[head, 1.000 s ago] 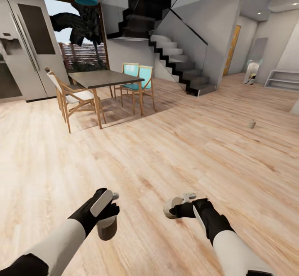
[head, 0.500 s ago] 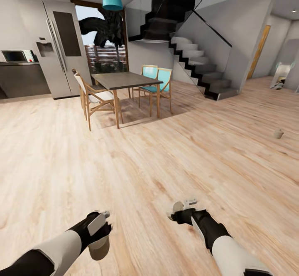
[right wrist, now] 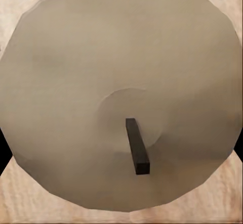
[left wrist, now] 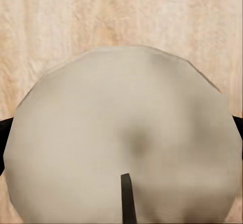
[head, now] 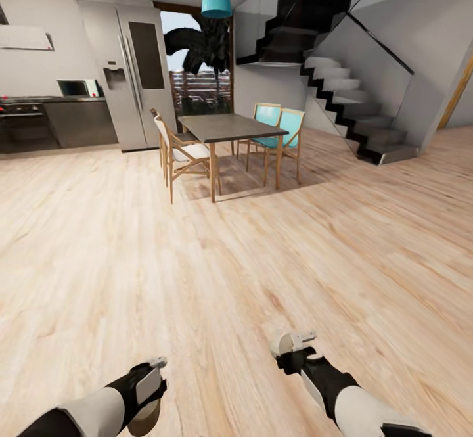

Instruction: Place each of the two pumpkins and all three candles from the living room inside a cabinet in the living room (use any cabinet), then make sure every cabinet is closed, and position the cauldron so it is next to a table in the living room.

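Two grippers, left (head: 152,403) and right (head: 287,347), each clamp a candle (left wrist: 121,138).

My left candle (head: 146,416) sits mostly behind my left gripper (head: 152,391) in the head view, and the bottom edge of that view cuts off its base. In my left wrist view the candle's pale top (left wrist: 121,138) spreads so wide that my jaws are hidden apart from dark slivers at either side, and its wick (left wrist: 127,197) runs off the edge. My right candle (head: 287,343) is partly covered by my right gripper (head: 294,351) in the head view. In my right wrist view its top (right wrist: 121,57) is cut off by the edges. The oven (head: 23,125) is cropped at the side.
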### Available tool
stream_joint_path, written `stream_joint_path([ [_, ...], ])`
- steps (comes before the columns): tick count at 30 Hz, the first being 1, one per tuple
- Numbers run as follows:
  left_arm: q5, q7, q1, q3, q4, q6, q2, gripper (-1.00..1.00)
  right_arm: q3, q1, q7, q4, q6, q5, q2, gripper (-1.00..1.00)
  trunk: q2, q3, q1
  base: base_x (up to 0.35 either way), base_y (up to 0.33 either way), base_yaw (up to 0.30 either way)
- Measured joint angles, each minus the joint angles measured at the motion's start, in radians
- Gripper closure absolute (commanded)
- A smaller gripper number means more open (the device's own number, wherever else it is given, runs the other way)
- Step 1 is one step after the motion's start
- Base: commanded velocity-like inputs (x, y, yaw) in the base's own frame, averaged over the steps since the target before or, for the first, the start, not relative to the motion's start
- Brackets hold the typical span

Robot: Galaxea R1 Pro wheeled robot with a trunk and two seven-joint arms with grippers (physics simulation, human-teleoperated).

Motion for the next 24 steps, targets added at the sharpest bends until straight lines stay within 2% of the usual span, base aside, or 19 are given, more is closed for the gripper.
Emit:
stream_joint_path([
  [5,-0.005,-0.042,0.024,-0.027,0.002,-0.006,0.002,1.00,-0.002,0.001,-0.011,0.024,0.000,-0.008,-0.002,1.00,0.035,0.012,-0.019,0.000,0.000,0.282],
  [7,-0.005,-0.047,0.052,-0.027,0.002,-0.008,0.002,1.00,-0.003,0.019,-0.013,0.106,-0.001,-0.009,0.002,1.00,0.049,0.017,-0.027,0.000,0.000,0.280],
  [14,-0.008,-0.050,0.077,-0.033,0.002,-0.008,0.007,1.00,-0.002,0.031,-0.010,0.117,-0.002,-0.006,-0.005,1.00,0.098,0.036,-0.054,0.000,0.000,0.117],
  [17,-0.010,-0.050,0.089,-0.035,0.001,-0.008,0.001,1.00,-0.002,0.058,-0.008,0.118,-0.013,-0.006,-0.004,1.00,0.119,0.043,-0.065,0.000,0.000,0.222],
  [19,-0.010,-0.050,0.099,-0.035,0.002,-0.008,0.005,1.00,-0.001,0.081,-0.008,0.118,-0.070,-0.007,-0.002,1.00,0.133,0.048,-0.073,0.000,0.000,0.258],
  [21,-0.008,-0.050,0.116,-0.033,0.003,-0.009,0.010,1.00,0.001,0.120,-0.010,0.120,-0.171,-0.006,0.002,1.00,0.147,0.053,-0.081,0.000,0.000,0.266],
  [24,-0.009,-0.050,0.131,-0.034,0.002,-0.009,0.008,1.00,-0.002,0.152,-0.011,0.120,-0.243,-0.006,-0.001,1.00,0.168,0.060,-0.092,0.000,0.000,0.269],
])
